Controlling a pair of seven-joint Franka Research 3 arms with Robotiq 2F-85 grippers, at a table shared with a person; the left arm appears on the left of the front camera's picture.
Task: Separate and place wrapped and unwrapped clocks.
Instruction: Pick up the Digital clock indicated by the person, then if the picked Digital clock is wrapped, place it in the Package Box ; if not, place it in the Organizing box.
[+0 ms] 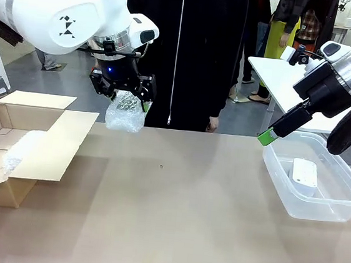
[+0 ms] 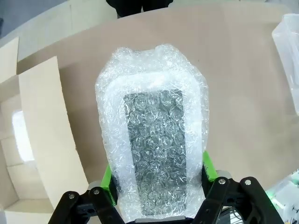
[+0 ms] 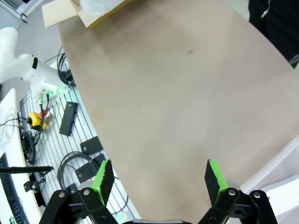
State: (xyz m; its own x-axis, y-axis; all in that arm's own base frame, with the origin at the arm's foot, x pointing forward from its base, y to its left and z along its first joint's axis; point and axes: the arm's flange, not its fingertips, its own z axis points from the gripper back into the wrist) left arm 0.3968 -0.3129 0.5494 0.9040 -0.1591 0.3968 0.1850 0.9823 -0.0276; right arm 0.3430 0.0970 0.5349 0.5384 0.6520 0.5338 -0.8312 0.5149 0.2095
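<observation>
A tan table stretches toward a person in black. An open cardboard box at its left holds one wrapped bundle; a clear tub at right holds the bare white clock. The left gripper pinches a second wrapped clock in mid-air, likely bound for the box. The right gripper hangs with its jaws spread.

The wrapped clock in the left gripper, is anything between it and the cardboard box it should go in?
Nothing visible blocks it. The left gripper holds the wrapped clock in the air above the table's far edge. The cardboard box sits open just beside it, flaps folded out, with another wrapped bundle already inside.
</observation>
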